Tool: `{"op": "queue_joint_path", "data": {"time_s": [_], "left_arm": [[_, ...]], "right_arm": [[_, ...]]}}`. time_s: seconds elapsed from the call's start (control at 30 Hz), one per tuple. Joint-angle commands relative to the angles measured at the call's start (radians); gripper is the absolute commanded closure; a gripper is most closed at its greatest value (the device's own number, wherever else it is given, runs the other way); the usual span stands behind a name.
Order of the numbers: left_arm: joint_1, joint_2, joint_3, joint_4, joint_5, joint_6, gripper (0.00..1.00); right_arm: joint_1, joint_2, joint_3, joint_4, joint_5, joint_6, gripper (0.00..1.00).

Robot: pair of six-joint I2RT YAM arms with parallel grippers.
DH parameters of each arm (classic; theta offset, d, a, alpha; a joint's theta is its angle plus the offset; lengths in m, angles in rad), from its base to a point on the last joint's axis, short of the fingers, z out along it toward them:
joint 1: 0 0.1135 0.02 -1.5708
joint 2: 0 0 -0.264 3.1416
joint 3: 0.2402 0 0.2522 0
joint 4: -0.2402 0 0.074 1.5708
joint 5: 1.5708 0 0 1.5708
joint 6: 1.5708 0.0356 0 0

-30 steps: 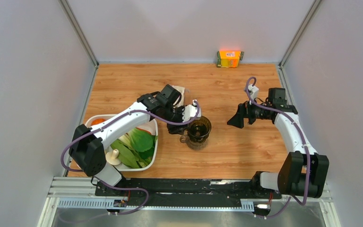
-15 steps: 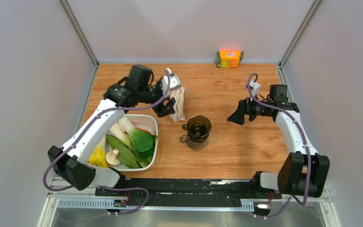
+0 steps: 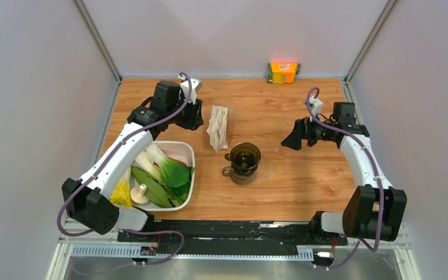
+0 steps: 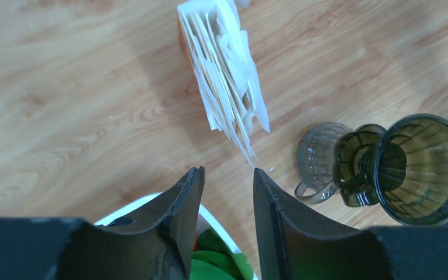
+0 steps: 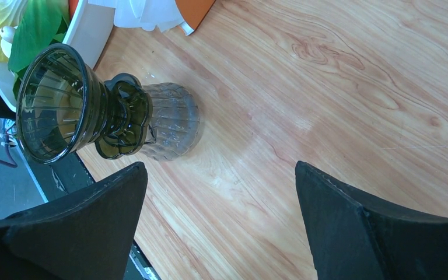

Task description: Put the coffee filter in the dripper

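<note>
Overhead view, with clock directions read on the table [image 3: 291, 186]. The dripper [image 3: 246, 157] stands upright on a clear glass jug [image 4: 318, 166] near the centre, its bowl empty. A packet of paper filters [image 3: 219, 127] lies at 11 o'clock of the dripper, close but apart. Whether a single coffee filter lies loose among its fanned white sheets cannot be told. The left gripper [image 4: 227, 175] hovers at about 10 o'clock of the packet, jaws narrowly parted with nothing between them. The right gripper [image 5: 220, 166] hangs between 2 and 3 o'clock of the dripper, jaws wide and empty. A white tray [image 3: 191, 153] of greens [image 3: 172, 175] sits at 9 o'clock.
</note>
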Motion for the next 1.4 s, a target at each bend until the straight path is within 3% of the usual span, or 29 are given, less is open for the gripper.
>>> {"op": "queue_joint_path", "data": {"time_s": [0.0,0.27,0.7,1.37], "left_arm": [[0.002,0.032,-0.038,0.106,-0.02,-0.146,0.56],[0.02,0.098,-0.077,0.213,0.03,-0.146,0.66],[0.024,0.222,-0.093,0.326,0.075,-0.112,0.72],[0.034,0.276,-0.086,0.348,0.066,-0.093,0.82]], "right_arm": [[0.002,-0.003,0.009,0.044,0.007,0.03,0.0],[0.002,0.01,-0.005,0.054,0.01,0.031,0.0],[0.002,0.036,-0.009,0.06,0.001,0.032,0.0],[0.003,0.038,-0.009,0.061,-0.004,0.034,0.0]]}}
